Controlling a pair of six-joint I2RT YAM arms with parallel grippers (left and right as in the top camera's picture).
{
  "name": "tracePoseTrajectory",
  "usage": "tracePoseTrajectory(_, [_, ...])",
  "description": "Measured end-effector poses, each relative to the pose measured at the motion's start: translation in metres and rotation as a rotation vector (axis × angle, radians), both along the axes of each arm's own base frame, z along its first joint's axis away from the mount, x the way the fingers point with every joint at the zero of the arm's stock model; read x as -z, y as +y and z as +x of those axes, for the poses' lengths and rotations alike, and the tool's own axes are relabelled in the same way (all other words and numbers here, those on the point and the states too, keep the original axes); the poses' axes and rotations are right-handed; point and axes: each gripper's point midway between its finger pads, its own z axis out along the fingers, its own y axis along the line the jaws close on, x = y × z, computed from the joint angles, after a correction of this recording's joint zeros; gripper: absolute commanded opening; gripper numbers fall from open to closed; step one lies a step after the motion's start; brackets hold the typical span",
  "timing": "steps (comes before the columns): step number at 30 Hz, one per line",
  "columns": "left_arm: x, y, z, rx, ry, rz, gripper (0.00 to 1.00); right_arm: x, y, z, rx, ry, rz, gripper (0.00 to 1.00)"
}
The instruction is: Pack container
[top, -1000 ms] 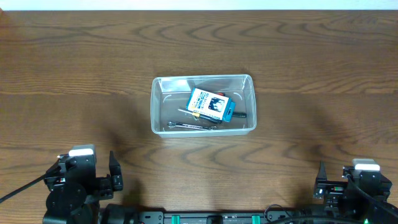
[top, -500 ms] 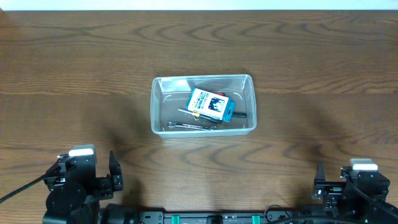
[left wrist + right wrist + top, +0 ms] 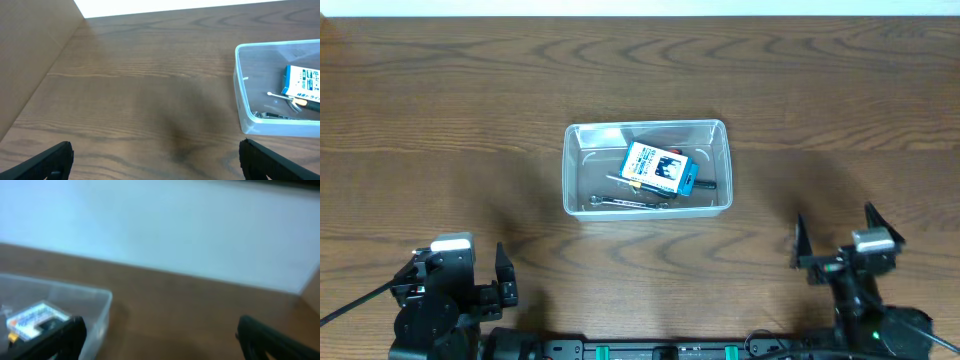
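The clear plastic container (image 3: 577, 170) sits mid-table and holds a small blue-and-white box (image 3: 654, 168), a metal wrench (image 3: 620, 203) and a dark-handled tool (image 3: 701, 184). It also shows in the left wrist view (image 3: 241, 100) and, blurred, in the right wrist view (image 3: 97, 310). My left gripper (image 3: 504, 275) is open and empty at the front left edge. My right gripper (image 3: 834, 238) is open and empty, raised above the front right, right of and nearer than the container.
The wooden table (image 3: 440, 120) spreads around the container. A white wall (image 3: 175, 225) lies beyond its far edge. A tan panel (image 3: 30, 55) stands on the left in the left wrist view.
My right arm has moved from its place at the front right edge and swung forward and left toward the container. The left arm and the container's contents have not moved.
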Motion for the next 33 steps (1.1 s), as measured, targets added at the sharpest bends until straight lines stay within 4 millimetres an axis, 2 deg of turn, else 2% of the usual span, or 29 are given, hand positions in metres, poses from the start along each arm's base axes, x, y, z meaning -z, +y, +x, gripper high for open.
tracePoseTrajectory(3, [0.000, 0.000, 0.000, 0.000, -0.001, -0.001, 0.98, 0.015, 0.003, 0.014, -0.011, -0.040, -0.023, 0.99])
tracePoseTrajectory(5, [0.000, 0.000, 0.000, 0.000, -0.001, 0.000, 0.98, 0.036, 0.004, 0.022, -0.015, -0.018, -0.045, 0.99])
tracePoseTrajectory(9, [0.000, 0.000, 0.000, 0.000, -0.001, -0.001, 0.98, 0.093, 0.005, 0.032, -0.023, 0.090, -0.093, 0.99])
tracePoseTrajectory(11, [0.000, 0.000, 0.000, 0.000, -0.001, -0.001, 0.98, 0.105, 0.005, 0.033, -0.024, 0.116, -0.102, 0.99])
tracePoseTrajectory(33, [0.000, 0.000, 0.000, 0.000, 0.000, -0.001, 0.98, 0.104, 0.004, 0.033, -0.014, 0.110, -0.109, 0.99])
